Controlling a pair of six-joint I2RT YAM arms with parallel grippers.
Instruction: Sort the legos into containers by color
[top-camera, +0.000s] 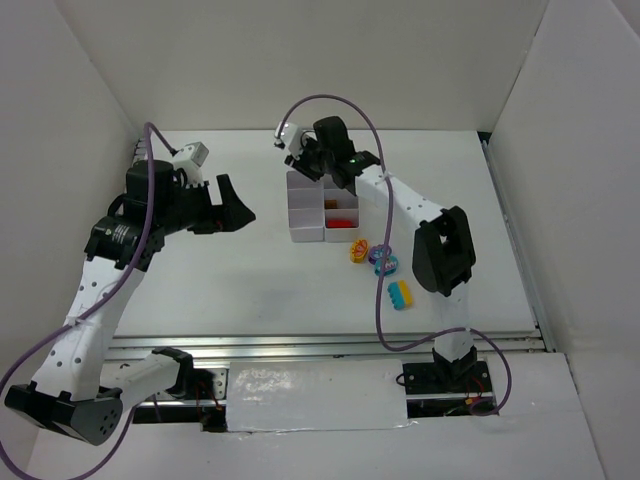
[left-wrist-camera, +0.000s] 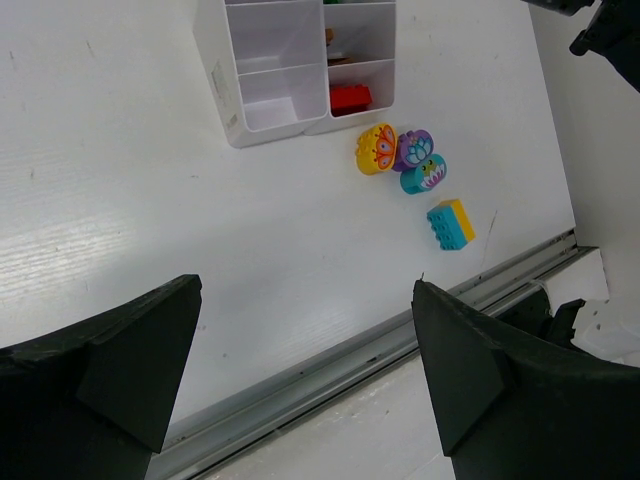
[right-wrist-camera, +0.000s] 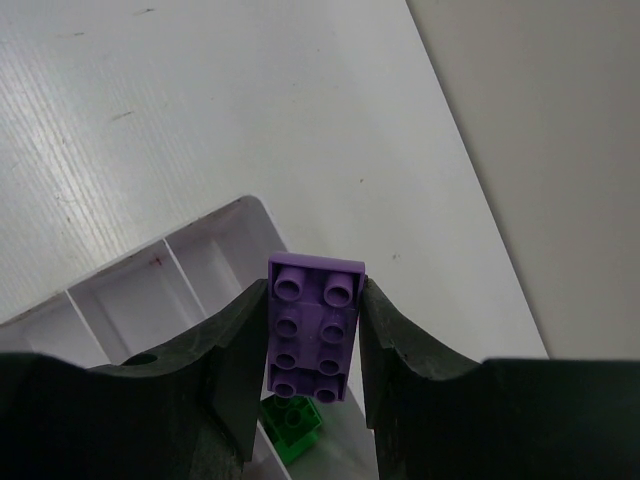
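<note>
A purple brick (right-wrist-camera: 313, 327) sits pinched between the fingers of the right gripper (right-wrist-camera: 315, 300), studs facing the wrist camera, held above the far end of the containers (left-wrist-camera: 218, 70). Just below it a green brick (right-wrist-camera: 293, 420) lies in a compartment. A red brick (left-wrist-camera: 350, 97) is in the near right compartment, and something orange shows in the one behind it. The two left compartments seen from the left wrist look bare. Four pieces lie loose on the table (left-wrist-camera: 120, 200) just beside the block's near right corner: an orange one (left-wrist-camera: 377, 148), a purple one (left-wrist-camera: 412, 148), a teal one (left-wrist-camera: 424, 174) and, a little apart, a blue-and-yellow brick (left-wrist-camera: 451, 222). The left gripper (left-wrist-camera: 305, 285) hangs spread wide and empty, well to the left. By my reading the sort is about half done: this purple brick needs a compartment, then the loose four.
</note>
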